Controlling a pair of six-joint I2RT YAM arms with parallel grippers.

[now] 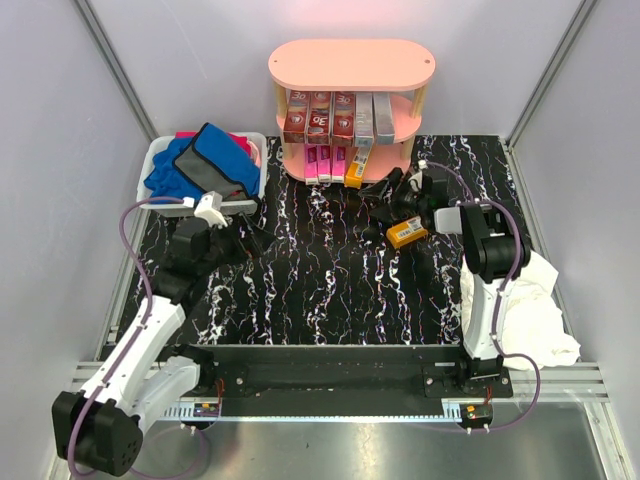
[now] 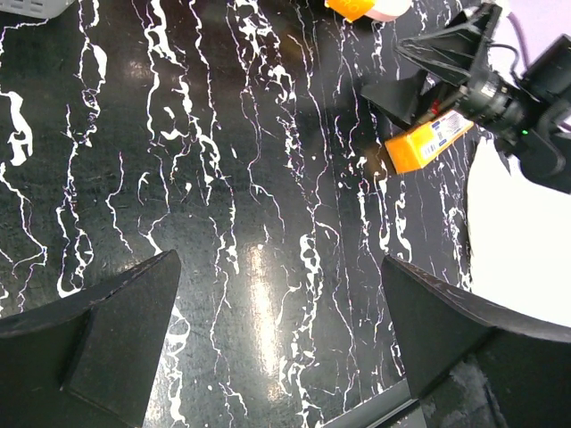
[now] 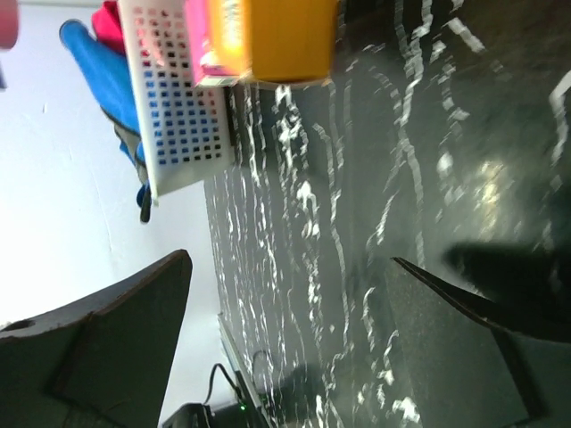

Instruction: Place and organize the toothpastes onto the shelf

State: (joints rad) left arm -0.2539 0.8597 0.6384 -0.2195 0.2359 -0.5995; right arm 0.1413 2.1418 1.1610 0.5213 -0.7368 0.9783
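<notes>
Now on the shelf (image 1: 350, 65): the middle tier carries three red boxes (image 1: 320, 115) and two grey boxes (image 1: 373, 118), all upright, side by side in one row.
Lower tier: some pink boxes (image 1: 322, 160) stand in a row, and a shelved orange box (image 1: 357, 166) stands just to the right of them.
Loose orange box (image 1: 407, 232): it lies flat and a little slanted on the table (image 1: 320, 300), in front of the shelf and toward its right end, apart from it.
Right hand (image 3: 290, 260): the fingers stand wide apart and hold nothing. In the top view it is low over the table, between the shelf and the loose orange box and just beside that box. If it touches the box, I cannot tell.
Left hand (image 2: 278, 267): also wide, with nothing between the fingers. It hangs above bare table on the left side, well apart from the loose orange box and from the shelf.
Bin (image 1: 160, 150): white, at the back of the table, left of the shelf, with a blue cloth (image 1: 195, 165) heaped in it.
White cloth (image 1: 530, 300): crumpled at the right edge of the table, beside the right arm.
</notes>
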